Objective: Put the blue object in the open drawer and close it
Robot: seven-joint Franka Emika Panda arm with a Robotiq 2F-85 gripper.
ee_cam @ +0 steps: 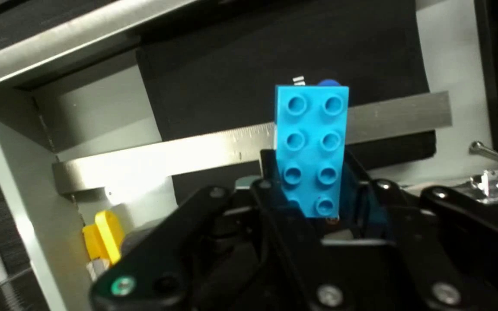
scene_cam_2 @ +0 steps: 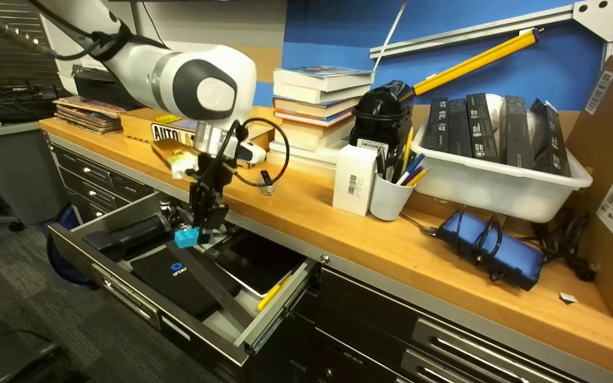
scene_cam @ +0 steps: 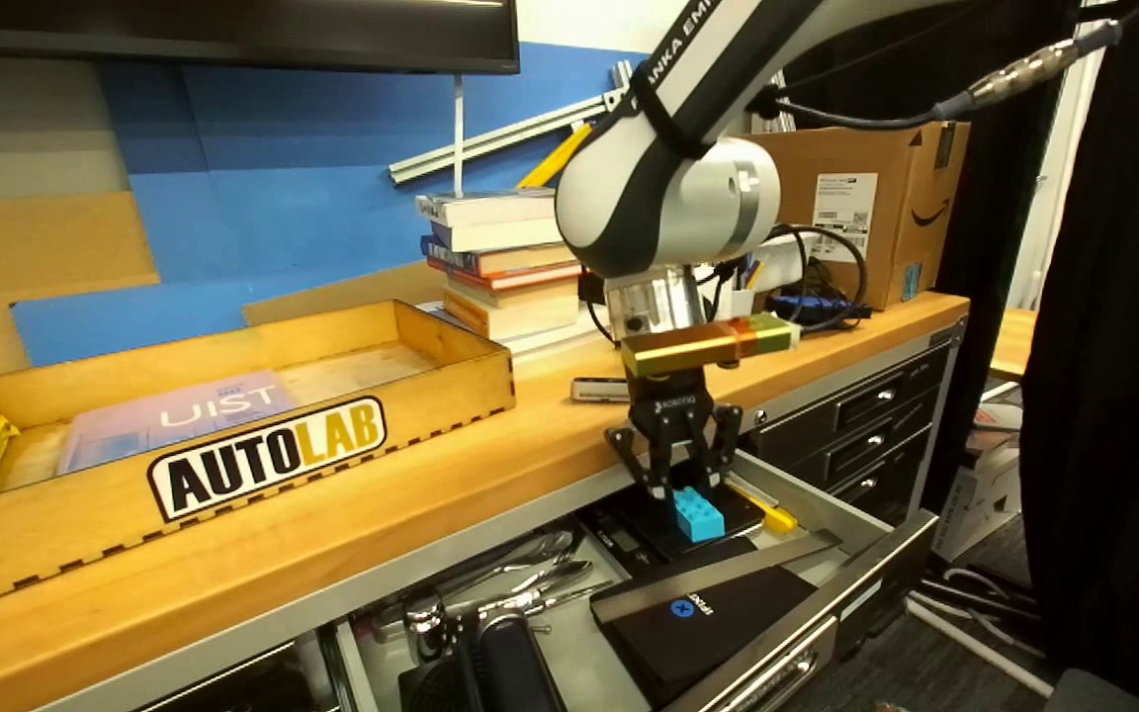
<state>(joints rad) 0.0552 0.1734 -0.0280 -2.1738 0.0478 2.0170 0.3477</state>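
Note:
The blue object is a cyan studded block, seen in both exterior views (scene_cam: 699, 515) (scene_cam_2: 186, 238) and large in the wrist view (ee_cam: 311, 142). My gripper (scene_cam: 685, 485) points down and is shut on the block, which sticks out past the fingertips (ee_cam: 311, 168). The open drawer, dark grey with a bar handle, is pulled out below, seen in both exterior views (scene_cam: 876, 583) (scene_cam_2: 210, 346); its pale side wall shows in the wrist view (ee_cam: 37, 207). The block is over the drawer's inside, above its contents; the exact height is hard to tell.
The drawer holds a black case (scene_cam_2: 179, 284), a steel ruler (ee_cam: 214, 151), a black tablet-like slab (scene_cam_2: 258, 255), a yellow-handled tool (scene_cam_2: 274, 292) and metal utensils (scene_cam: 530, 583). A wooden tray (scene_cam: 332, 435) and a book stack (scene_cam: 510, 257) stand on the worktop (scene_cam: 490, 485).

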